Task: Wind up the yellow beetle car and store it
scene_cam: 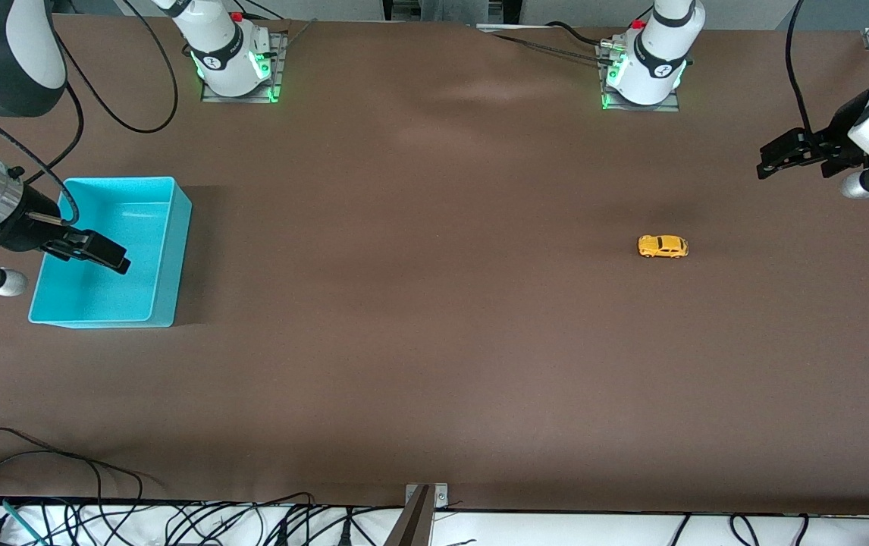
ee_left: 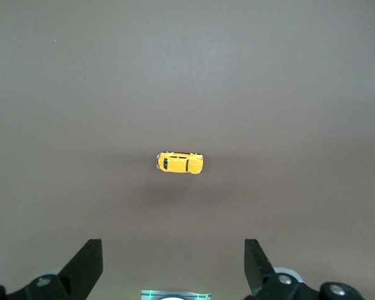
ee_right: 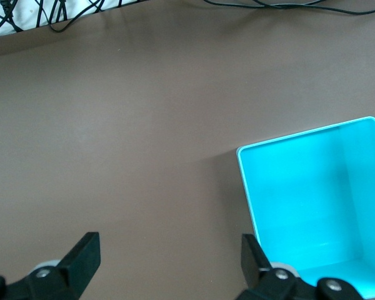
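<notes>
While both arms hang in the air, the small yellow-orange beetle-bodied toy car with dark windows and black wheels (scene_cam: 663, 246) sits on its wheels on the brown matte surface (scene_cam: 434, 341), toward the left arm's end and well apart from the turquoise rectangular plastic bin (scene_cam: 163, 250) at the right arm's end.

Left end effector (scene_cam: 767, 165): over bare surface near the left arm's end of the surface, fingers (ee_left: 86, 265) spread wide, holding nothing. The left wrist view shows the car lying between the fingers' lines, untouched.

Right end effector (scene_cam: 120, 260): over bare surface beside the turquoise bin, fingers (ee_right: 81, 253) spread wide, holding nothing. The bin's interior shows only its own floor in the right wrist view.
</notes>
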Controlling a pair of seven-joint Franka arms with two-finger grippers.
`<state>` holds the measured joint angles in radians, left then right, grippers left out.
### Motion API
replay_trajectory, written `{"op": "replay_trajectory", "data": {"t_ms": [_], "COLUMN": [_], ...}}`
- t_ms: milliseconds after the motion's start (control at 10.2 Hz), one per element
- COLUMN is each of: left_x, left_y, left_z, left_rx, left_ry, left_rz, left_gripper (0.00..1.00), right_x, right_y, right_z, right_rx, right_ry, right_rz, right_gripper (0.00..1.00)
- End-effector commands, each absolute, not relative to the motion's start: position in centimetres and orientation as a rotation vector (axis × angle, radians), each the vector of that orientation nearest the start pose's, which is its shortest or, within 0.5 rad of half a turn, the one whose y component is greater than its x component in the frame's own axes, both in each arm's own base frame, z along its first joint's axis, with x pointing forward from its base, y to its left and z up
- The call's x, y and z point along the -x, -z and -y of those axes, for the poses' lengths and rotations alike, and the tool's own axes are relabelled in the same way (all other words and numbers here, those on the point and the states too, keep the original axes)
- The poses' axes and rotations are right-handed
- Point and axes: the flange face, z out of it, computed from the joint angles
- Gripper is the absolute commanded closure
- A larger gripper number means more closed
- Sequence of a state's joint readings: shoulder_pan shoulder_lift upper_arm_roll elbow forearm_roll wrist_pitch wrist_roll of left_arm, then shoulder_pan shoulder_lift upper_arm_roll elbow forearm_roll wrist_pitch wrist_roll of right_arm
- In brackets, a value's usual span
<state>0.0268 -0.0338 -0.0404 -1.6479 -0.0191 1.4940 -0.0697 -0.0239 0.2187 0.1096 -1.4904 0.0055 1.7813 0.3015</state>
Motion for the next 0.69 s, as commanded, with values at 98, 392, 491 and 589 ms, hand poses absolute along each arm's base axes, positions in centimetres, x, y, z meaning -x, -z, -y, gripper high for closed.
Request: {"op": "replay_trajectory", "data": {"t_ms": [98, 392, 491, 589], "left_x": [-53.05, -53.05, -53.05, -53.05], "left_y": [-60.72, -60.72, -60.72, -60.72], "left_z": [0.84, 0.84, 0.84, 0.84], "left_rx": [3.171, 3.171, 3.171, 3.171], "left_ry": [-0.192, -0.192, -0.192, -0.192], "left_rz": [0.081, 0.081, 0.081, 0.081], "left_gripper": [0.0, 0.0, 0.0, 0.0], "right_x": [-63.0, -63.01, -63.01, -63.11], "right_y": [-55.86, -55.86, -55.86, -55.82], "right_z": [-5.67, -5.5, -5.5, -5.5], "right_rx": [3.058, 3.06, 3.06, 3.059], "right_ry": [0.093, 0.094, 0.094, 0.101], "right_rz": [-0.323, -0.313, -0.313, -0.314], "right_gripper": [0.0, 0.0, 0.0, 0.0]}}
